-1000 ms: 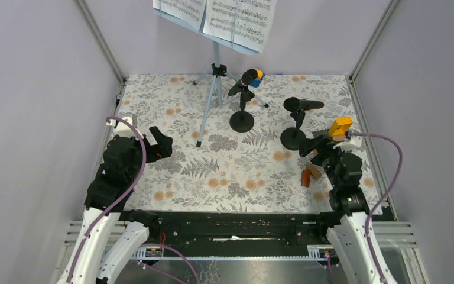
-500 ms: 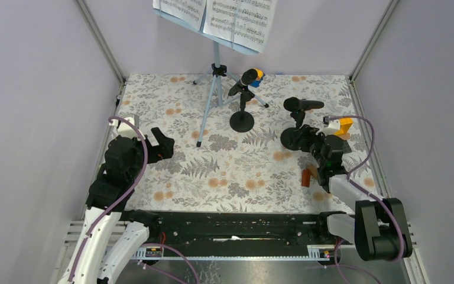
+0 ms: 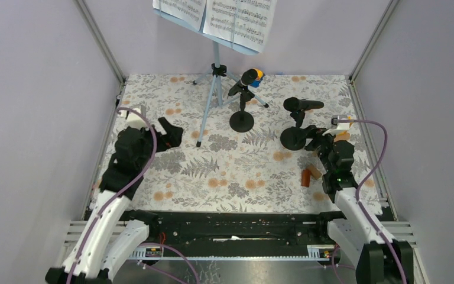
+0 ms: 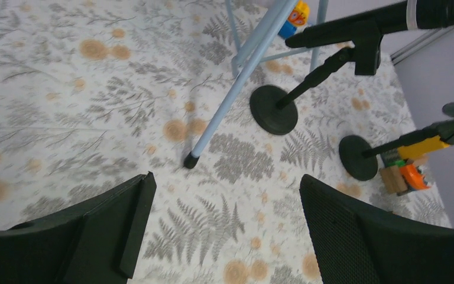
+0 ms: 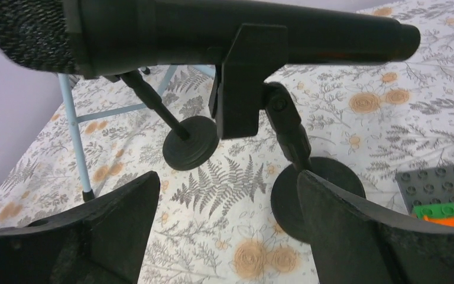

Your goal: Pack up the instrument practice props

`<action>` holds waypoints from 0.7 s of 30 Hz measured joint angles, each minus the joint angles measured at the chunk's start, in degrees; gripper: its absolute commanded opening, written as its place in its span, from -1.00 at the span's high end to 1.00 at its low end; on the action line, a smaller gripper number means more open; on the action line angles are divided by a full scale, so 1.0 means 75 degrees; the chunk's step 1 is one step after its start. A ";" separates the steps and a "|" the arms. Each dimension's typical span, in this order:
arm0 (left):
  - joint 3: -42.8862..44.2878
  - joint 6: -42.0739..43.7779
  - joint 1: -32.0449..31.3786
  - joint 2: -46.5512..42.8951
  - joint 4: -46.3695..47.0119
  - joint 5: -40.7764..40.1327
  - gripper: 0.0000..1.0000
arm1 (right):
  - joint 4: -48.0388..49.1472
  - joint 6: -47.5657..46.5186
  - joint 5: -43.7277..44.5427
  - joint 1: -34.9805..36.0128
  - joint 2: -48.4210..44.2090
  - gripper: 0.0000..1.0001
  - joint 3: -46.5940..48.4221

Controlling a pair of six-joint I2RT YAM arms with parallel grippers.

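Clock: 12 = far wall in the top view.
Music desk [image 3: 243, 49]: at 12 o'clock, raised above the mat's [image 3: 236, 171] far edge; long axis 9–3, face tilted.
Sheet-music pages [image 3: 236, 21]: side by side on the desk, covering nearly all of it.
Tripod [image 3: 215, 71]: pole upright under desk; one long leg slants toward 7, foot on mat.
Mic A [image 3: 247, 78]: just right of tripod; tilted, long axis approx 1–7, mesh head up toward 1, next to blue-yellow toy block [image 3: 258, 76].
Holder A [image 3: 242, 121]: round base flat on mat at mic A's 6; clip carries mic A.
Mic B [image 3: 303, 105]: toward 2 o'clock on mat; near level, long axis 9–3, mesh head at 9, tail at 3.
Holder B [image 3: 292, 139]: round base at mic B's 6; clip wraps mic B mid-body.
R gripper [image 5: 227, 183]: fingers spread wide, nothing pinched; just beside holder B's base at its 4, mic B above and ahead.
L gripper [image 4: 224, 183]: fingers spread wide, empty; above mat at 9, facing tripod foot, well apart from both mics.
Toy blocks [image 3: 310, 174]: orange-brown pcs on mat at 4, by R arm.
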 measured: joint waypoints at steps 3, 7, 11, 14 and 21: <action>-0.0481 -0.0335 -0.0003 0.0822 0.1550 0.0105 -0.97 | -0.1093 0.0035 0.0029 0.0000 -0.0889 -0.87 0.0026; -0.0574 -0.0475 -0.0149 0.2457 0.3258 -0.0047 -0.97 | -0.2436 0.0224 -0.0029 0.0000 -0.2075 -0.87 0.0070; -0.0560 -0.0192 -0.0428 0.3841 0.4578 -0.0402 -0.91 | -0.3401 0.0568 -0.0248 0.0000 -0.2938 -0.87 0.0192; -0.0391 0.0271 -0.0533 0.4695 0.5488 -0.0443 -0.87 | -0.3847 0.0801 -0.0527 0.0000 -0.3314 -0.87 0.0312; 0.0501 0.1673 -0.0548 0.6283 0.7251 0.0227 -0.69 | -0.4572 0.0921 -0.1037 0.0000 -0.3783 -0.87 0.0525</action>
